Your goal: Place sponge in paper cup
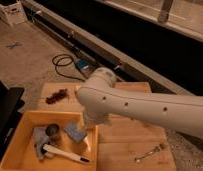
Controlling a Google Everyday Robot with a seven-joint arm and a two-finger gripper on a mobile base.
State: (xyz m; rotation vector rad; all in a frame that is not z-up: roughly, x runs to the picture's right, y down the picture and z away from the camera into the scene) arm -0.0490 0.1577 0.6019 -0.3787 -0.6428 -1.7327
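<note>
While the white arm [145,107] bends down over the yellow bin [25,116] at the worktop's [126,146] front left corner, end effector [86,128] spread wide at the sponge [74,133], contact unclear, sponge lying in bin's right half, beside dark can [52,131], pale cloth [39,138] further left.

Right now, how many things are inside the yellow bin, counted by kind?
sponge: 1
dark can: 1
cloth: 1
white-handled tool: 1
Total: 4
The gripper hangs over the yellow bin at its right edge, beside the sponge.
</note>
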